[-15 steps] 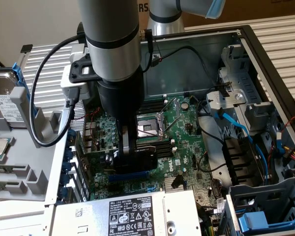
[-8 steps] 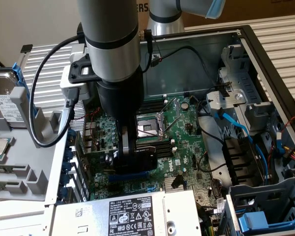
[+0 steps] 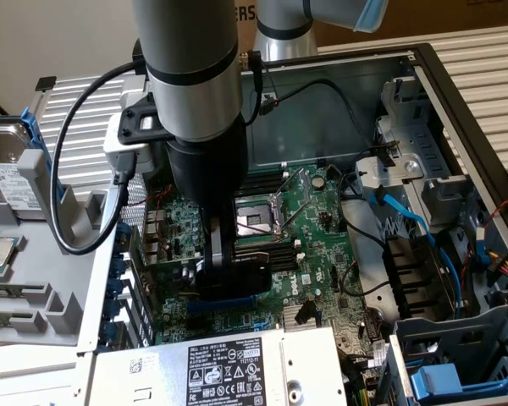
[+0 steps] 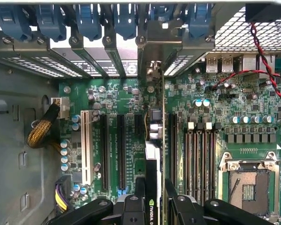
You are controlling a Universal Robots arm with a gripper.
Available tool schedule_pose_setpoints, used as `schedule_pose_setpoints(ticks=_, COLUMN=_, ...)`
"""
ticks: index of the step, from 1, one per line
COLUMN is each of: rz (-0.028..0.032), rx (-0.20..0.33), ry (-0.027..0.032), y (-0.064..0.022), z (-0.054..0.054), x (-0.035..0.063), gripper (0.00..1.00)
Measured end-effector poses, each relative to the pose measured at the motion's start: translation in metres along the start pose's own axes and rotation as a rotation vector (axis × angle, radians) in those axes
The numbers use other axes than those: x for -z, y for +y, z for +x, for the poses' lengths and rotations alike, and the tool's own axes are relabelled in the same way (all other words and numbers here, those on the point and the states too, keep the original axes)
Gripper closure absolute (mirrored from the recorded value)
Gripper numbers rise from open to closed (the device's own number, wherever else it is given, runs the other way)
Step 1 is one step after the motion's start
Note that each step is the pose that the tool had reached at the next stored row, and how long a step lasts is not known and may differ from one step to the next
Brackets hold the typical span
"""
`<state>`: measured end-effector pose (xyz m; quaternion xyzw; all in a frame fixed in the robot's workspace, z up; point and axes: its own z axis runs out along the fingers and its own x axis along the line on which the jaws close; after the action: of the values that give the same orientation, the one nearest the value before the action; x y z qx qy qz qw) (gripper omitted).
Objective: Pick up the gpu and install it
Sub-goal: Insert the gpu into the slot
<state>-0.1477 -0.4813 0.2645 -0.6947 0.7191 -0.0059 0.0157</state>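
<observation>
The gpu (image 4: 152, 164) stands on edge between my fingers (image 4: 139, 190), seen edge-on with its green board and black shroud. My gripper (image 4: 154, 187) is shut on it. The card lines up with an expansion slot on the motherboard (image 4: 215, 117), and its silver bracket (image 4: 152, 70) reaches the rear slot opening. In the exterior view my gripper (image 3: 222, 254) reaches down into the open computer case and holds the gpu (image 3: 250, 275) just over a blue slot (image 3: 229, 300). I cannot tell whether the card's edge sits in the slot.
Blue slot latches (image 4: 89, 21) line the case's rear wall. Memory slots (image 4: 201, 159) and the CPU socket (image 3: 258, 222) lie beside the card. A power supply (image 3: 229, 368) sits in front, a drive cage with blue cables (image 3: 423, 220) at the exterior view's right, a hard drive (image 3: 13, 182) at its left.
</observation>
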Motion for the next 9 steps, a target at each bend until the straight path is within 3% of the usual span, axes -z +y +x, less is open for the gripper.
schedule_pose_setpoints(ticks=9, rz=0.0059, rx=-0.005, ry=-0.0005, y=0.0001, z=-0.0001, x=-0.0005, gripper=0.74)
